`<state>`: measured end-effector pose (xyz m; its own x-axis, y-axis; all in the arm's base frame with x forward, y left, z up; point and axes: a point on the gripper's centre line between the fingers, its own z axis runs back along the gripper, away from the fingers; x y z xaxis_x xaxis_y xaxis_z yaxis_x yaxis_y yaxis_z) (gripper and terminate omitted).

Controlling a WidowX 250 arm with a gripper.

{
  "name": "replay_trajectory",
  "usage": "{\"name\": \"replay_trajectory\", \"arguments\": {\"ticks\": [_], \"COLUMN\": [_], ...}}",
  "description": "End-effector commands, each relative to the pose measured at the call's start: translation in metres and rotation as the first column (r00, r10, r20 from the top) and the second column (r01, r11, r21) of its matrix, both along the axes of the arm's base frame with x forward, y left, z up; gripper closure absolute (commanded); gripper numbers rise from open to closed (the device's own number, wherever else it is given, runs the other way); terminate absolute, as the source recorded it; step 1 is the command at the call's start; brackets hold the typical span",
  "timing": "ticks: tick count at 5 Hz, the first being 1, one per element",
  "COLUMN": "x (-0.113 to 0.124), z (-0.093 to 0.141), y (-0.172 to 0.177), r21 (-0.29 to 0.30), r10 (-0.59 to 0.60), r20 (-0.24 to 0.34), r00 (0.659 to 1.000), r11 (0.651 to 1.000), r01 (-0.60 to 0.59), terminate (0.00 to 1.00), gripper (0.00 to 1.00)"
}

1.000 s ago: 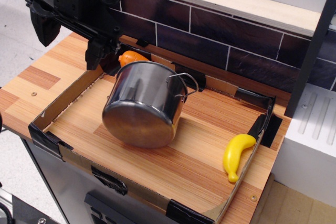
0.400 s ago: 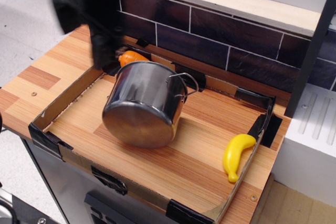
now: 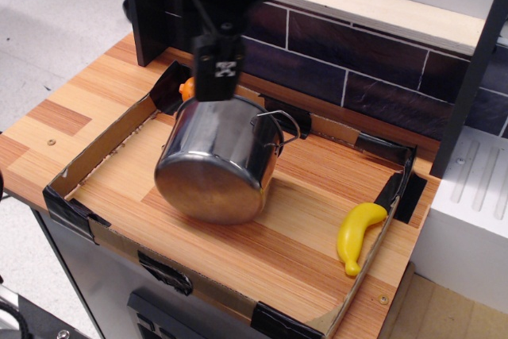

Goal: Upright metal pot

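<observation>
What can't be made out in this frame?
- Gripper: blurred; whether the jaws are open cannot be told, and the arm is cut off by the top edge.
- Orange object: mostly hidden behind gripper and metal pot.
- Pot's opening: faces away from the camera.

single view, high front, angled down

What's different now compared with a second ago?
The robot's hand swung from the back-left corner rightward and now sits over the rim end of the metal pot. It hasn't visibly gripped anything. The pot still lies on its side; the banana hasn't moved.
</observation>
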<state>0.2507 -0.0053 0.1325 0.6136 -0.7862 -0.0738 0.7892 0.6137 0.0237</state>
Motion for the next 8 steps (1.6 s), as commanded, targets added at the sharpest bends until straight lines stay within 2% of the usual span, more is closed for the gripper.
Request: {"name": "replay_trajectory", "arguments": {"ticks": [1, 2, 4, 6, 7, 8], "x": [0.011, 0.020, 0.027, 0.024, 0.022, 0.024], "z": [-0.001, -0.012, -0.036, -0.048, -0.051, -0.048], "y": [-0.018, -0.024, -0.034, -0.033, -0.032, -0.033], "r21": [-0.086, -0.063, -0.119, -0.100, -0.097, -0.116], "r10": [-0.319, -0.380, -0.382, -0.396, -0.399, -0.395], "r20": [0.029, 0.070, 0.055, 0.009, -0.001, 0.000], "r00": [0.947, 0.922, 0.922, 0.918, 0.917, 0.919], "r11": [0.944, 0.921, 0.915, 0.913, 0.913, 0.912], "r01": [0.320, 0.385, 0.386, 0.395, 0.397, 0.392], "terminate": [0.00, 0.00, 0.00, 0.00, 0.00, 0.00], "gripper": [0.00, 0.00, 0.00, 0.00, 1.00, 1.00]}}
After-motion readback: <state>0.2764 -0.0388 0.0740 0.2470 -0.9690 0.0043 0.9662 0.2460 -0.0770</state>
